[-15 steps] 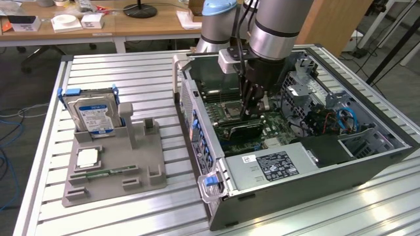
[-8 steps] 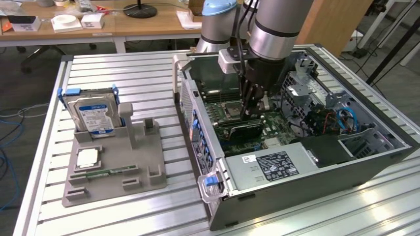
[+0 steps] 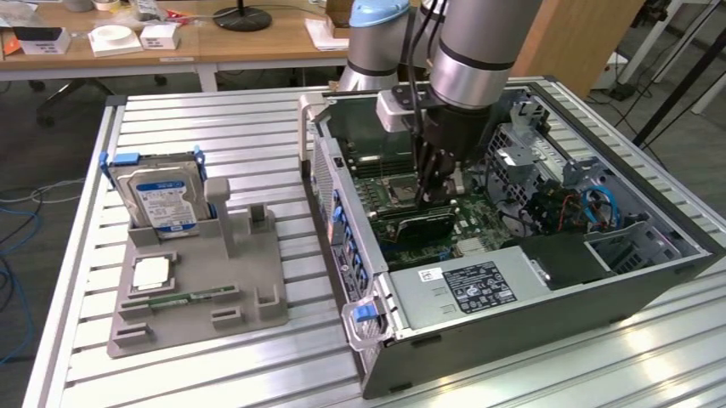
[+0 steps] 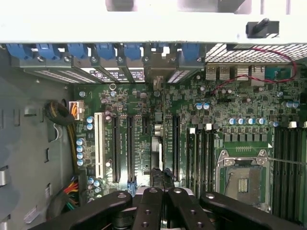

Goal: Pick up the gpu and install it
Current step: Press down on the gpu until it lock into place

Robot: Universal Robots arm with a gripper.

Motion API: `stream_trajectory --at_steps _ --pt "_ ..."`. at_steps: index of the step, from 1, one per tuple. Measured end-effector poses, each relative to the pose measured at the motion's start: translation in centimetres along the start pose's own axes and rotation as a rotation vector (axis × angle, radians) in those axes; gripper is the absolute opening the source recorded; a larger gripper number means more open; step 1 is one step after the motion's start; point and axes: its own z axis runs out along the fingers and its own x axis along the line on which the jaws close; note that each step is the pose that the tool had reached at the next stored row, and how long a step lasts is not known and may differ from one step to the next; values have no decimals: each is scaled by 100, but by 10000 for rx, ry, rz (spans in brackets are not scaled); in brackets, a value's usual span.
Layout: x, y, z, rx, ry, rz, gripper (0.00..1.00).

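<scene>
You see the open computer case (image 3: 533, 280) lying on its side on the slatted tabletop (image 3: 227, 127), and beside it, toward the exterior view's left, the grey holder tray (image 3: 255, 280) with the hard drive (image 3: 165, 200) standing in it. The arm (image 3: 482, 47) comes down almost vertical into the case, over the motherboard (image 3: 392, 166).

The tool (image 4: 160, 194) is narrow, its fingers (image 4: 147, 208) pressed on the upper edge of the gpu (image 4: 157, 153). The gpu stands on edge directly under the tool. In the wrist view its long axis runs parallel to the dark expansion slots (image 4: 129, 148) and points to the rear opening of the case, where the blue bracket clips (image 4: 96, 50) sit. It lies between two of these slots, very near the board; if it is already seated in a slot, you cannot tell.
</scene>
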Motion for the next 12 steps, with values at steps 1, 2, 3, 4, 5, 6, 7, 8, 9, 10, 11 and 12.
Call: stream_trajectory --at_steps 1,2,3,4,5,6,7,8,9,10,11,12 --pt "1 0 18 0 0 0 13" --pt "1 0 35 0 1 0 13" --pt "1 0 53 0 1 0 13" --pt "1 -1 72 0 1 0 13" --pt "2 -1 91 4 0 0 13" --pt "1 -1 106 15 -1 1 13" --pt "2 -1 112 29 -1 1 13" --pt "2 -1 112 28 -1 0 13" --pt "2 -1 112 28 -1 1 13" --pt "2 -1 112 29 -1 0 13" --pt "2 -1 112 29 -1 0 13" --pt "2 -1 112 29 -1 0 13"
